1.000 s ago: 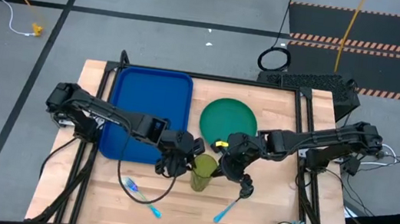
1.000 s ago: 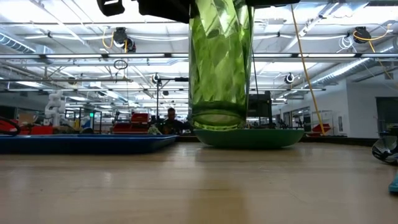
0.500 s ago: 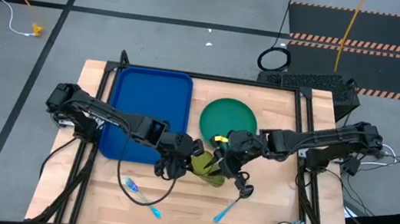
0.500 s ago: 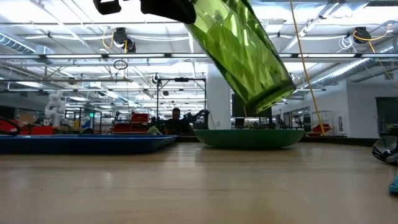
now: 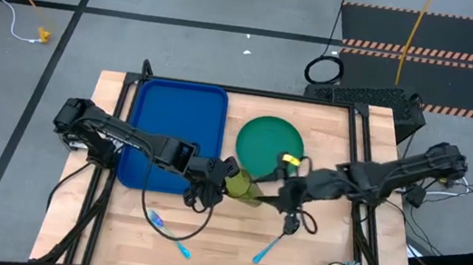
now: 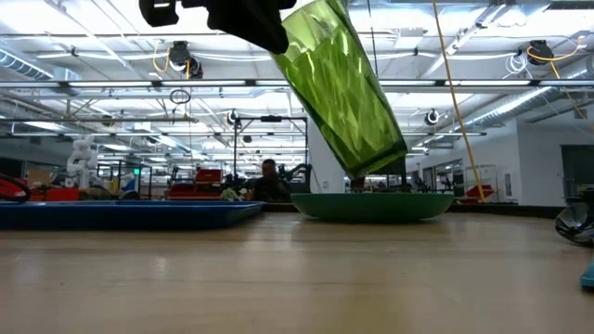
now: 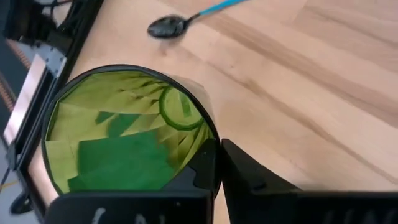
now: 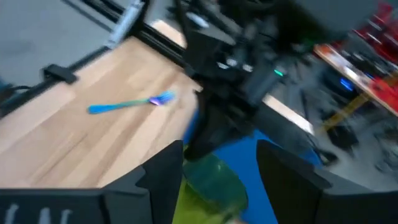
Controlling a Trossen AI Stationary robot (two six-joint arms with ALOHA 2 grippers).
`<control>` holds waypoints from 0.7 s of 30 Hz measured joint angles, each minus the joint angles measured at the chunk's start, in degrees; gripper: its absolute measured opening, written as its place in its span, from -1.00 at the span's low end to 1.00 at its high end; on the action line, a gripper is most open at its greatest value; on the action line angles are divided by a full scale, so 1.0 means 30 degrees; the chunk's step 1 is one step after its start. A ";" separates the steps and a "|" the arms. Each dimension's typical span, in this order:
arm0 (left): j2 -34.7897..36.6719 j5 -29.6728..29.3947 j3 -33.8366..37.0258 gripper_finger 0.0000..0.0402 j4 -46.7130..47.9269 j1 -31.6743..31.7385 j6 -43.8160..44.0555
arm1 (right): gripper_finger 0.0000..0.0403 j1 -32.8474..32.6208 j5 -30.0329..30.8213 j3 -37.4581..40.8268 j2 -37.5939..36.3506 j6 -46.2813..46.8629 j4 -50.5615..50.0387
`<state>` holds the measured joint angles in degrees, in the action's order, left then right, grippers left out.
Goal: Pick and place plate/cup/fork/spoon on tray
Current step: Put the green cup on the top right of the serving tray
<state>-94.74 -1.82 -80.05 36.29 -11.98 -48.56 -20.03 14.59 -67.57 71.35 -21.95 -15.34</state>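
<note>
Bright, even light falls from overhead — the low view shows rows of ceiling strip lights behind the worktop, and the high view has only faint, soft shadows under the arms. The cup (image 6: 343, 88) glows translucent against those lights, its facets catching pale highlights. In the left wrist view the spoon (image 7: 168, 26) shows a small sheen on its dark bowl, and the nearest black parts are soft. The right wrist view is heavily smeared by motion — the fork (image 8: 134, 103) and the room behind are streaked, with no crisp edges.
</note>
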 joint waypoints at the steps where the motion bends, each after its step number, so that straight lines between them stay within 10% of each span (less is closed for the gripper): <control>1: 0.0000 -0.0244 0.0000 -0.96 -0.0015 0.0006 0.0115 | -0.02 -0.0245 0.0768 0.0000 -0.0243 0.0439 -0.0385; 21: 0.2759 -0.4547 -0.0029 -0.96 0.2064 0.1510 0.2351 | -0.03 -0.1795 0.4821 0.0000 -0.0860 0.4403 -0.2995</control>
<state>-86.46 -15.46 -80.14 42.48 -7.45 -41.50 -25.42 29.06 -67.57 68.77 -8.74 -24.33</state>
